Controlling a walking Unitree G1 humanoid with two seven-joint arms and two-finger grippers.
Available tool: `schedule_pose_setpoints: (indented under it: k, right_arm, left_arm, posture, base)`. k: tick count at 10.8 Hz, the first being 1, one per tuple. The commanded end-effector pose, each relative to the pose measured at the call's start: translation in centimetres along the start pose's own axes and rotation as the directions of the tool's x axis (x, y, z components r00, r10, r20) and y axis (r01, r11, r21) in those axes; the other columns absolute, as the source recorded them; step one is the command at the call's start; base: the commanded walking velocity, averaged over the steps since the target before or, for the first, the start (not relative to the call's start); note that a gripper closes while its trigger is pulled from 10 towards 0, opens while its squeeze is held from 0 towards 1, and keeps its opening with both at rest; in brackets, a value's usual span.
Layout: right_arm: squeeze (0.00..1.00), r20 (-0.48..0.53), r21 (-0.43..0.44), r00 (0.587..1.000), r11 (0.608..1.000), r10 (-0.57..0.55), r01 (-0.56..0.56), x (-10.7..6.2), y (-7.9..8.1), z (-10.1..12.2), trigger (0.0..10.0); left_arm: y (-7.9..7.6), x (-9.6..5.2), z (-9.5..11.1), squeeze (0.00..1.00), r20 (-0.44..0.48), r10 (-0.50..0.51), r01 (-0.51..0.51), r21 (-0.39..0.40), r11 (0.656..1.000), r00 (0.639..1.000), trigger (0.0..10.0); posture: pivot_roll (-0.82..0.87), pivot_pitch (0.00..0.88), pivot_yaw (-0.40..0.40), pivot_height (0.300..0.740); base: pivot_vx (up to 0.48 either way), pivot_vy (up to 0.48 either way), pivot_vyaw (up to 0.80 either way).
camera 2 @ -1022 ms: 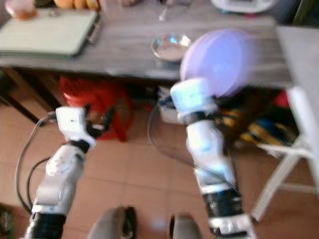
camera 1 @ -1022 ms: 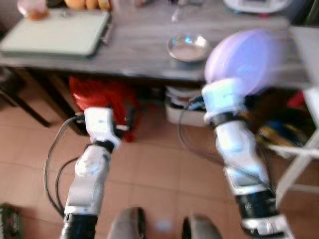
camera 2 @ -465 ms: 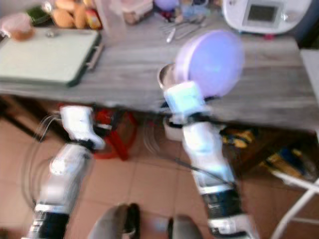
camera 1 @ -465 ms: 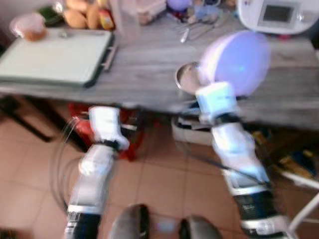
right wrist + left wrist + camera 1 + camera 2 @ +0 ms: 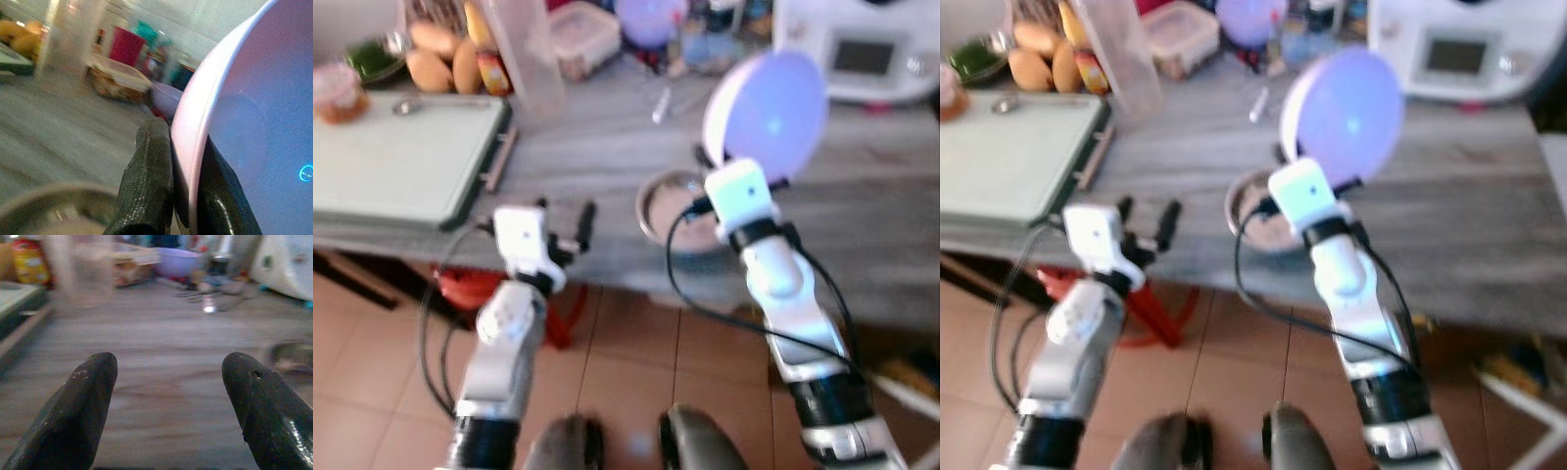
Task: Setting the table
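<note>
**Bowl carried in over the table, left gripper empty**

Since a second ago the robot has walked up, so the grey wooden table (image 5: 587,147) now lies under both arms; I judge the lavender bowl (image 5: 766,106) is close to being set down. The right gripper (image 5: 183,161) is clamped on the bowl's rim, holding it on edge above the table. The left gripper (image 5: 168,382) hovers over bare wood, fingers (image 5: 78,406) wide apart. Just beside the lavender bowl sits a steel bowl (image 5: 677,208), crowding the near drop spot. Farther along the table: a green tray (image 5: 401,157), scattered cutlery (image 5: 661,103), a clear jug (image 5: 524,54), a food container (image 5: 576,22), fruit (image 5: 445,54) and a white appliance (image 5: 867,44).
</note>
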State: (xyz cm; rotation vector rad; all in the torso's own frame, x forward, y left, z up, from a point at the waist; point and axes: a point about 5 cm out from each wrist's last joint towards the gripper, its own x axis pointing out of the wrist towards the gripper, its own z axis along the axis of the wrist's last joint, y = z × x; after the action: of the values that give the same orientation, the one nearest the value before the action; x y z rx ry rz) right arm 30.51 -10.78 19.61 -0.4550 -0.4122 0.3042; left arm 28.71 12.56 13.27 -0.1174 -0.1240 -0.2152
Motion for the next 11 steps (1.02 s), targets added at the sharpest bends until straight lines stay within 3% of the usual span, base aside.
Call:
schedule_pose_setpoints:
  k: [1, 2, 4, 5, 7, 9, 11]
  right_arm:
    - [0.00, 0.049, 0.025, 0.998, 0.999, 0.044, -0.045, 0.2, 0.4, 0.8, 10.0]
    - [0.00, 0.064, 0.036, 0.995, 0.997, 0.071, -0.073, 0.5, 0.3, 0.9, 10.0]
    - [0.00, 0.122, 0.017, 0.951, 0.957, 0.284, -0.289, 1.7, 0.8, 1.5, 10.0]
    - [0.00, 0.125, 0.008, 0.940, 0.947, 0.317, -0.320, 1.8, 0.8, 1.5, 10.0]
    - [0.00, 0.106, -0.054, 0.868, 0.875, 0.484, -0.481, 2.8, 0.8, 1.0, 10.0]
    - [0.00, 0.090, -0.075, 0.821, 0.826, 0.564, -0.559, 3.8, 0.6, 0.7, 10.0]
    - [0.00, 0.058, -0.095, 0.810, 0.811, 0.583, -0.577, 4.7, 0.4, 0.0, 10.0]
  left_arm:
    - [1.0, -0.6, -0.6, 0.00, -0.029, 0.054, -0.053, 0.025, 0.998, 0.998, 10.0]
    - [1.2, -0.6, -0.6, 0.00, -0.029, 0.066, -0.065, 0.031, 0.997, 0.997, 10.0]
    - [1.6, -1.2, -0.7, 0.00, -0.035, 0.083, -0.081, 0.038, 0.996, 0.996, 10.0]
    - [1.6, -1.2, -0.7, 0.00, -0.035, 0.084, -0.082, 0.040, 0.996, 0.996, 10.0]
    - [1.7, -1.6, -0.7, 0.00, -0.046, 0.087, -0.085, 0.045, 0.995, 0.995, 10.0]
    - [1.9, -2.5, -0.7, 0.00, -0.063, 0.090, -0.086, 0.052, 0.995, 0.994, 10.0]
    - [2.3, -3.4, -0.4, 0.00, -0.079, 0.089, -0.084, 0.064, 0.994, 0.993, 10.0]
  posture:
    - [-0.04, 0.180, 0.071, 0.740]
    - [-0.04, 0.183, 0.071, 0.740]
    - [-0.02, 0.191, 0.068, 0.740]
    - [-0.02, 0.196, 0.068, 0.740]
    - [-0.01, 0.211, 0.067, 0.740]
    - [0.03, 0.245, 0.076, 0.740]
    - [0.05, 0.264, 0.082, 0.740]
  base:
    - [0.000, 0.000, 0.00]
    - [0.000, 0.000, 0.00]
    - [0.000, 0.000, 0.00]
    - [0.000, 0.000, 0.00]
    - [0.000, 0.000, 0.00]
    - [0.000, 0.000, 0.00]
    - [0.000, 0.000, 0.00]
